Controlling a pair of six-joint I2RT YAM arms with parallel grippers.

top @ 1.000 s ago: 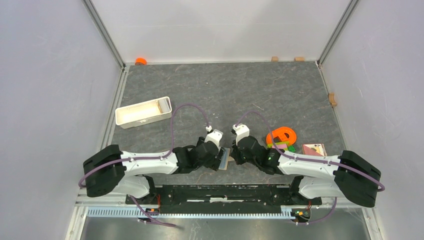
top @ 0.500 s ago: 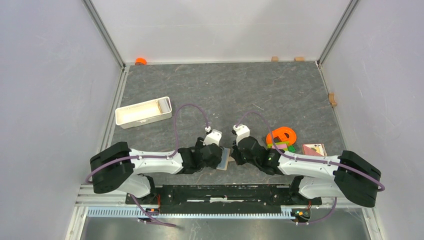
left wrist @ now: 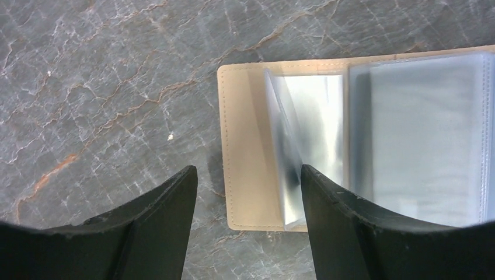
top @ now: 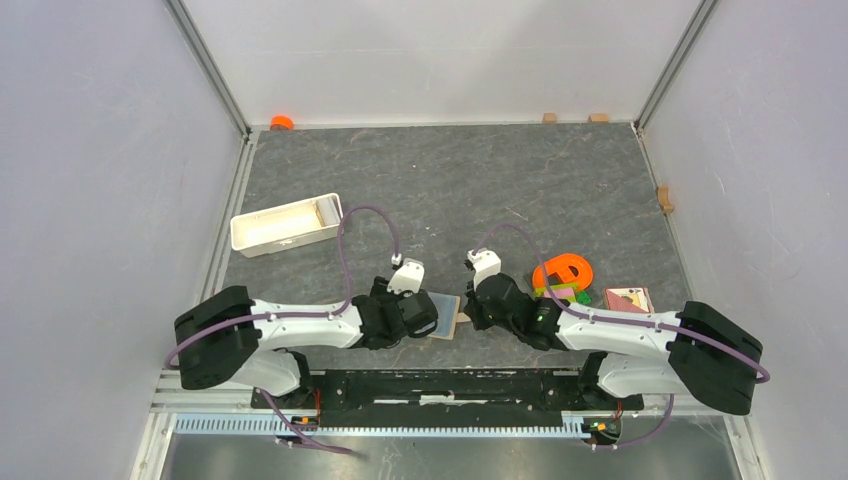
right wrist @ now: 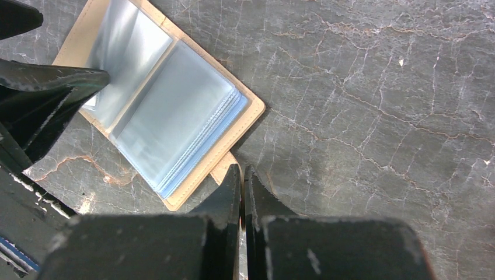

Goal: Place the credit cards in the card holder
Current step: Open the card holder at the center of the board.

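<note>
Top view: the beige-tan folding card holder [top: 447, 318] now lies open on the grey stone-patterned desk [top: 450, 180]; we note the left gripper [top: 428, 318] has drawn back.
Left wrist: left gripper [left wrist: 246, 175] wide open, empty, above the holder's edge.
Right wrist: right gripper [right wrist: 242, 175] closed at the snap tab [right wrist: 223, 169]; whether it grips the tab we cannot tell.
Meaning: clear pockets [right wrist: 175, 116] exposed, ready for loading.

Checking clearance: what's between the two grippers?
Only the open holder, flat on the table; the top view shows it. The left gripper is open over one edge, the right gripper shut at the opposite one.
</note>
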